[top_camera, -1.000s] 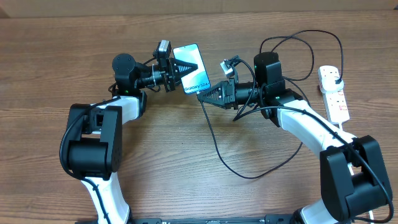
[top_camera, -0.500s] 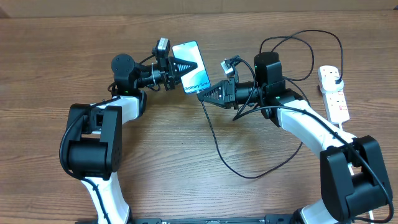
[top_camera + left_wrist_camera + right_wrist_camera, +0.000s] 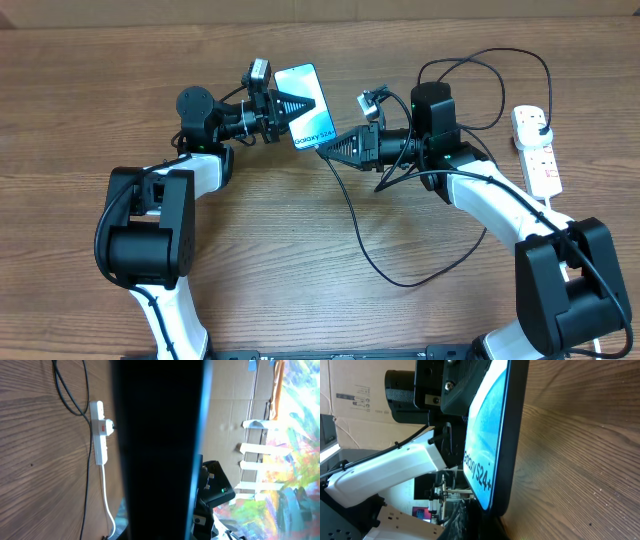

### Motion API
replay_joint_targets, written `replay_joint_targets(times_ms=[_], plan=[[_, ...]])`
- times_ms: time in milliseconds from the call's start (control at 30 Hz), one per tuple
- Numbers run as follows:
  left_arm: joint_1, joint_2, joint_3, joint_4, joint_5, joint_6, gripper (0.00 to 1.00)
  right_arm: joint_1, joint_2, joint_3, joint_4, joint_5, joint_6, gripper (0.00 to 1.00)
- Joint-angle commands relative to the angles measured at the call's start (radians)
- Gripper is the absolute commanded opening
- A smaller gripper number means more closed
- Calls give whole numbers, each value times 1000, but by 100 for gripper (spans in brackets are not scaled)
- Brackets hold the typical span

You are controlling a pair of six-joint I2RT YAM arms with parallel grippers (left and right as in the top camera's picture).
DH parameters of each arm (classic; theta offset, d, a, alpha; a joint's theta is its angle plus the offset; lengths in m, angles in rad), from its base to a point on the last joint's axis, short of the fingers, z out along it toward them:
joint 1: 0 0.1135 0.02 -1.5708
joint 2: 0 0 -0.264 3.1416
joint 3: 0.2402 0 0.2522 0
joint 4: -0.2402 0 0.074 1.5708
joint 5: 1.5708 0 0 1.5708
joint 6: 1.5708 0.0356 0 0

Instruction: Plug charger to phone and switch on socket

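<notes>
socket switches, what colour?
Red switches on the white socket; clearest in the left wrist view.

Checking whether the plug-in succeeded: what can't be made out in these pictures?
Tip of the charger: in the overhead view it is hidden under the right hand at the lower edge of the phone. In the right wrist view it is lost in the dark bottom edge.
Fingers of the left hand: in the left wrist view they are blocked by the phone's dark back.
Switch position on the socket: too small in both the overhead and left wrist views.
</notes>
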Motion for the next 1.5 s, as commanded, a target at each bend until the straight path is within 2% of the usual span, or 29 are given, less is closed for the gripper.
replay_joint_targets(times_ms=[0,833,1467], plan=[[-19,4,17,11,71,26,4,-12,-16,2,18,66,0,4],[5,4,17,12,-23,-26,4,5,-16,2,14,10,-24,4],[10,4,17,12,-32,-26,4,5,-16,2,19,27,-26,4]])
